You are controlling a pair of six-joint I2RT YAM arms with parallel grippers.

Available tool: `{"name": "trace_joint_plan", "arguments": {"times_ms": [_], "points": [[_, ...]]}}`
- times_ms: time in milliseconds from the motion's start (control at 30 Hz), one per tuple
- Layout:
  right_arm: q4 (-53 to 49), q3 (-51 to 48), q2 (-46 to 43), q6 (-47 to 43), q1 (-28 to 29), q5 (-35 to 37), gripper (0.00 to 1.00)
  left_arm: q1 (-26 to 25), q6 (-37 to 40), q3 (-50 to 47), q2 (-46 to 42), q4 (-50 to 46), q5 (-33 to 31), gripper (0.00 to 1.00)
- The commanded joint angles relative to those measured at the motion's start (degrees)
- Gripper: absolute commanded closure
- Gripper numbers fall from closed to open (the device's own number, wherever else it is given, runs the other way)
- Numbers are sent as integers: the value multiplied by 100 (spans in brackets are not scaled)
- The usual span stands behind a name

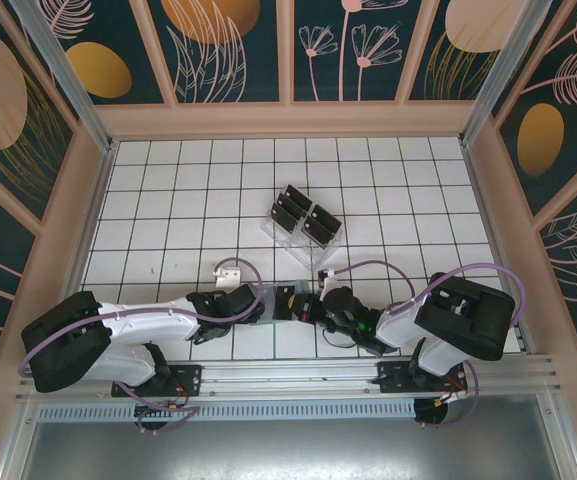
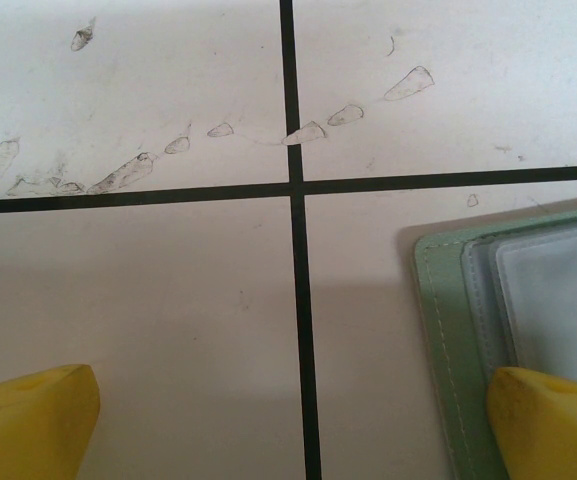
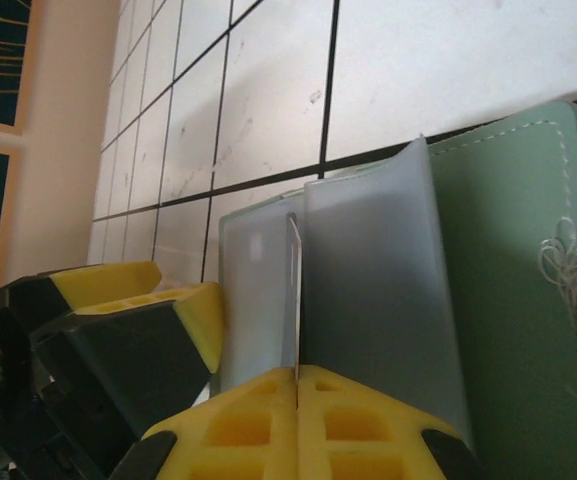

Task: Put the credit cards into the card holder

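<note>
right jaws clamped on card [image 3: 294,290], edge-on at card holder [image 3: 508,250] sleeve; left jaws wide apart, fingertip [image 2: 553,425] over its edge; imo keep card square, slide slow

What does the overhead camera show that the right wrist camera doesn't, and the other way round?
Overhead: the left arm and right arm whole, and a clear rack holding black cards farther back. Right wrist: close up, the right gripper shut on a thin card seen edge-on at the clear sleeves, plus a small flower-like mark. Shared: the green card holder and the white tiled table.
</note>
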Motion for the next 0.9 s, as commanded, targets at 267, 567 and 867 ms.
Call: {"name": "trace_joint_plan", "arguments": {"times_ms": [267,567,867], "points": [[-558,301,218,-25,-175,-514,100,-41,-16,-91,-5,-66,-11,1],[-612,428,434,-15,-243,-750,100,-44,-10,-112,-22,-49,-9,1],[-827,744,732,-143,-262,-1014,100,-40,1,-114,-2,-5,6,1]]}}
